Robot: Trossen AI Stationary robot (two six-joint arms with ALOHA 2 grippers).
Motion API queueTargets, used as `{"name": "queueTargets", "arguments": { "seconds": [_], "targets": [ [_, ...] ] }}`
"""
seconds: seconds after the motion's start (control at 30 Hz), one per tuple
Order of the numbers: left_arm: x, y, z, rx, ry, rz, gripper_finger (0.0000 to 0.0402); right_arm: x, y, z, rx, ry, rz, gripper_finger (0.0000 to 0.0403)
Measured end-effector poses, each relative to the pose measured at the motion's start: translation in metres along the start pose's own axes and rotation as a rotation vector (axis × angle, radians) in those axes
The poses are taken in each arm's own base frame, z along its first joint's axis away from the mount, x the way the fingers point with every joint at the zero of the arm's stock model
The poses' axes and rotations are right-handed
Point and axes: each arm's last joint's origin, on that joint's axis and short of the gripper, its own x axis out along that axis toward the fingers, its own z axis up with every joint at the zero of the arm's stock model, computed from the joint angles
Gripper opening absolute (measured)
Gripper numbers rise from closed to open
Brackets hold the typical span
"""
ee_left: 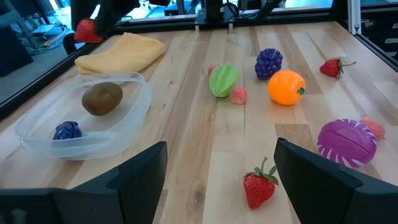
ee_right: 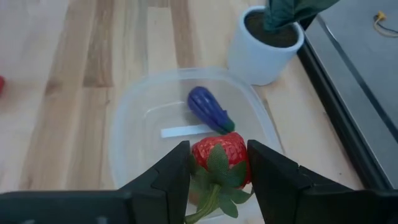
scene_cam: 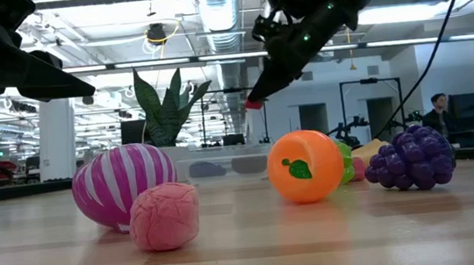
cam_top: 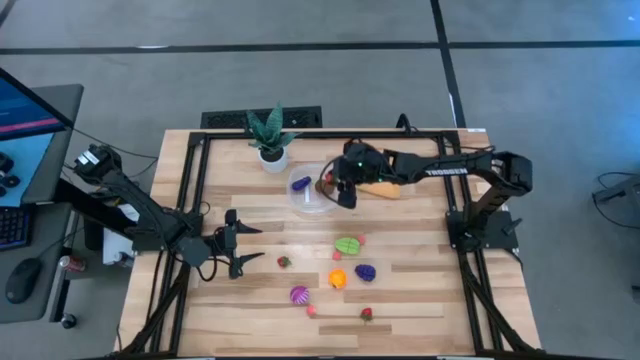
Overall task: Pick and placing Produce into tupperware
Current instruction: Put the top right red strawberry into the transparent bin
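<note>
the right gripper (ee_right: 214,163) is clamped on a strawberry (ee_right: 219,154) above the clear tub (ee_right: 127,134), fingers hiding the berry's sides, green stem toward the camera. in the tub lie a purple eggplant (ee_right: 208,109), lengthwise toward the plant pot (ee_right: 264,42), and a brown kiwi (ee_left: 102,98). two more strawberries (ee_left: 260,185) sit loose on the table (cam_top: 420,290). the left gripper (cam_top: 243,250), jaws wide and empty, waits near the table's left edge

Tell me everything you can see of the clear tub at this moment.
The clear tub is a shallow, see-through plastic container with a whitish rim, upright and lidless on the wooden table beside the white plant pot. Inside lie a purple eggplant and a brown kiwi. The right claw hangs above it, gripping a strawberry.
</note>
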Motion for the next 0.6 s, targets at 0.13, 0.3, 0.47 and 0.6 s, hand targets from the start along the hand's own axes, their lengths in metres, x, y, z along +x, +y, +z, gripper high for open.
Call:
{"name": "queueTargets", "arguments": {
  "seconds": [0.13, 0.3, 0.47, 0.6],
  "targets": [
    [0.0, 0.0, 0.0, 0.002, 0.0, 0.0, 0.0286, 0.0, -0.004, 0.001, 0.007, -0.02, 0.009, 0.0178],
    [0.0, 0.0, 0.0, 0.006, 0.0, 0.0, 0.0286, 0.0, -0.006, 0.003, 0.008, -0.053, -0.001, 0.0177],
    [0.0, 0.0, 0.0, 0.006, 0.0, -0.001, 0.0286, -0.001, -0.006, 0.009, 0.002, -0.125, 0.035, 0.0175],
    [0.0, 0.0, 0.0, 0.006, 0.0, 0.0, 0.0286, -0.001, -0.006, 0.011, 0.003, -0.144, 0.038, 0.0179]
  ]
}}
